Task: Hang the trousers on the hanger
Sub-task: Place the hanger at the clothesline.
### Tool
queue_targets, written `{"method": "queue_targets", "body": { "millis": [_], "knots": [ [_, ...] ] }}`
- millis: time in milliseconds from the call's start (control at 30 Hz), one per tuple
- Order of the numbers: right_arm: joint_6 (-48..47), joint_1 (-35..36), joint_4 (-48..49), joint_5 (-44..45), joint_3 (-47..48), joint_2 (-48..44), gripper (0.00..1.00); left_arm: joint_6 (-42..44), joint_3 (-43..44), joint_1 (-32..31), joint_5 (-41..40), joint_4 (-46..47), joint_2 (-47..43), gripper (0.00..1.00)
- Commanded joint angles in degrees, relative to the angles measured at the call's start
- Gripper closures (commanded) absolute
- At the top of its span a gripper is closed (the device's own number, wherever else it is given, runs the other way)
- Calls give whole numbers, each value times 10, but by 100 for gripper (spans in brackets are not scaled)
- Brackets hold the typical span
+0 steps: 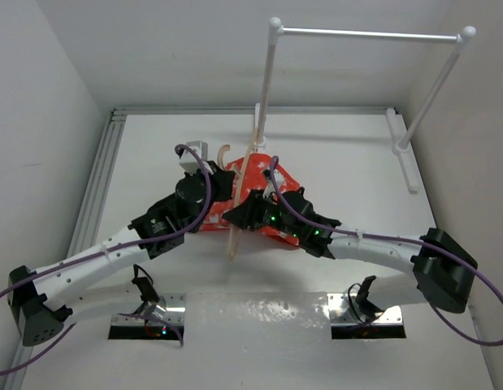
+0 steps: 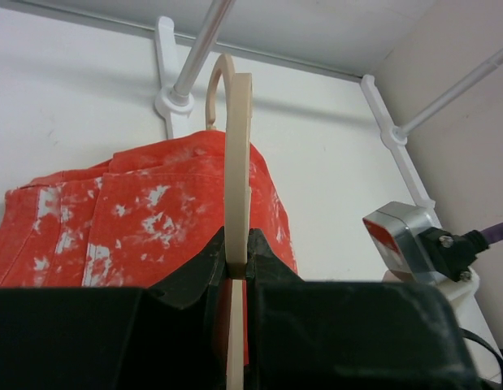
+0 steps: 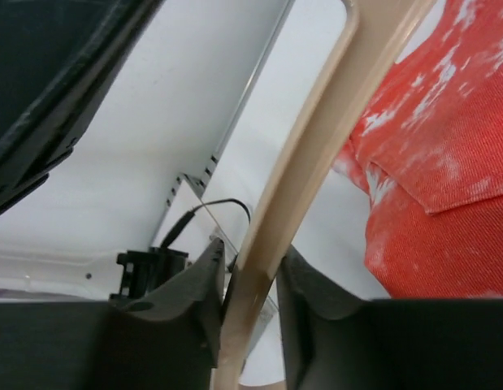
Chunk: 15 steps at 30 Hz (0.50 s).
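The trousers (image 1: 277,180) lie bunched on the table, red-orange with white blotches; they also show in the left wrist view (image 2: 137,219) and the right wrist view (image 3: 446,179). The hanger (image 1: 233,240) is pale wood, held edge-on and lifted in front of them, hook (image 1: 223,154) toward the back. My left gripper (image 1: 230,184) is shut on the hanger's thin bar (image 2: 240,146), jaws pressed on both sides (image 2: 236,262). My right gripper (image 1: 236,218) is closed around a lower part of the hanger (image 3: 316,138), the bar between its fingers (image 3: 251,272).
A white metal rail (image 1: 369,34) on two posts stands at the back, its feet (image 1: 405,154) on the table near the right wall. One post (image 2: 198,49) rises just behind the hanger's hook. The right arm's wrist camera (image 2: 405,236) is close on the right.
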Motion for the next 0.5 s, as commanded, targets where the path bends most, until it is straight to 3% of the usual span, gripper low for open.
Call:
{"method": "queue_targets", "body": {
  "millis": [0,167,200,300,400,467],
  "knots": [
    [45,3,86,11,-1,7,76,-3,51,-6,5,76,-7,100],
    [69,3,120,28,-8,-2,92,2,73,-9,8,72,5,100],
    [77,3,128,36,-17,-6,99,5,78,-8,9,79,6,100],
    [103,3,160,38,-29,-22,100,13,104,-9,23,76,12,100],
    [118,2,184,50,-33,-42,100,20,129,-9,40,74,12,85],
    [126,1,192,62,-32,-54,100,24,139,-9,52,79,8,70]
  ]
}}
